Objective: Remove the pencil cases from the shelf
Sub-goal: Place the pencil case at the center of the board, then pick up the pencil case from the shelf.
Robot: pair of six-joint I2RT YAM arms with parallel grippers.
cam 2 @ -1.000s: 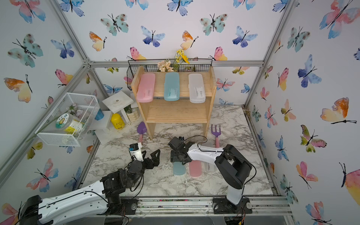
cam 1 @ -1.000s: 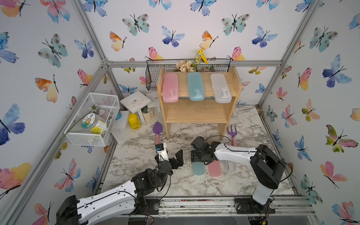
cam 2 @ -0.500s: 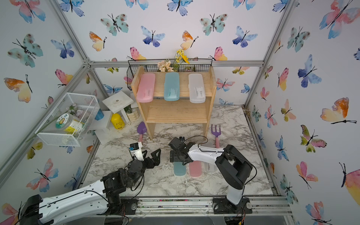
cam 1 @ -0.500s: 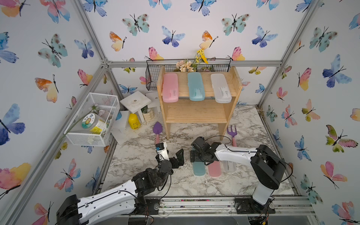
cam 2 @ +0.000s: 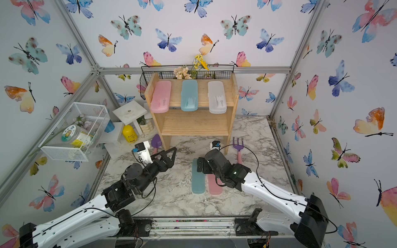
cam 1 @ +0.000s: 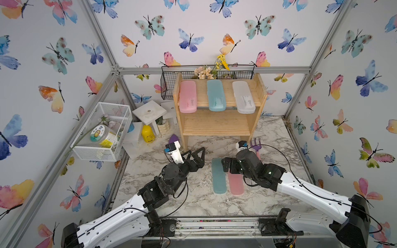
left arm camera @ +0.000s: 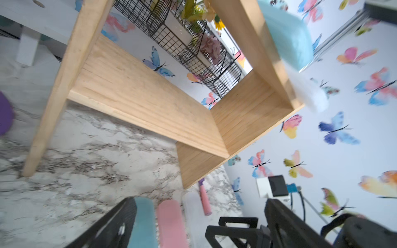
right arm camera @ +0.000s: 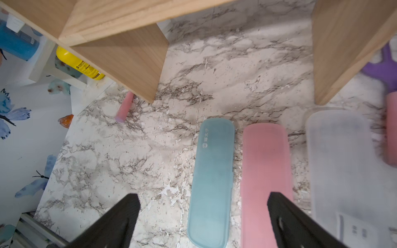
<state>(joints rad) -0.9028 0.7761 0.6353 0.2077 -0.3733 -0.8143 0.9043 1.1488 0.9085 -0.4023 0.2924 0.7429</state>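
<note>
The wooden shelf carries three pencil cases on its top tier: pink, teal and white; its lower tier is bare. On the marble floor in front lie a teal case, a pink case and a white case, side by side. My right gripper hangs open well above the teal and pink cases' near ends, holding nothing. To their left, my left gripper is open and empty, pointing at the shelf.
A purple fork lies by the shelf's right leg and a purple trowel by its left. A white wire basket, yellow bottle and white stool crowd the left. A black wire basket hangs behind the shelf.
My right gripper has opened, letting go of the teal case on the floor, and drawn back a little to the right. The left arm has risen.
</note>
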